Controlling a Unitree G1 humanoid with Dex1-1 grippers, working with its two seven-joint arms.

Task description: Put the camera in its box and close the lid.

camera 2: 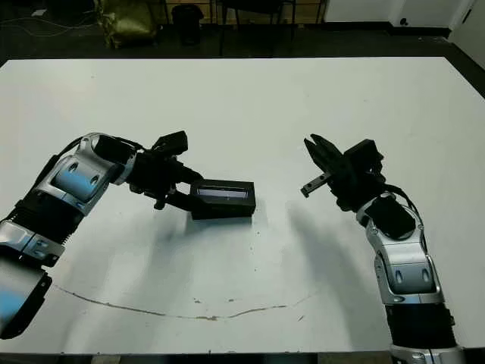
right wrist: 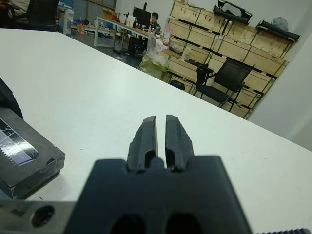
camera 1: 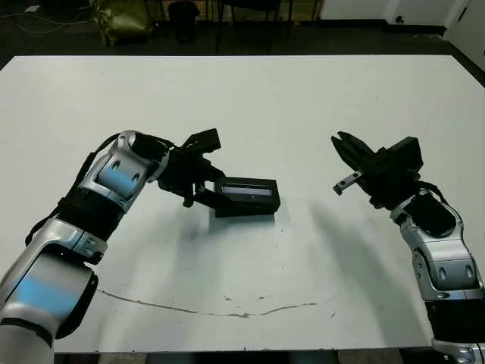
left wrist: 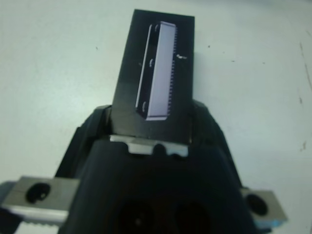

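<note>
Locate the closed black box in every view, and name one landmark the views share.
Left eye view: box left of centre, at the left end effector.
Right eye view: box left of centre.
Left wrist view: box upper centre.
Right wrist view: box at left edge.
Shared landmark: its pale strip.

Black box (camera 1: 246, 197) closed, lid (left wrist: 156, 73) down on top with a pale lilac strip along its length, lying flat on the white surface (camera 1: 303, 114) near its middle, one short end held in the left tool (camera 1: 198, 188); camera not visible
</note>
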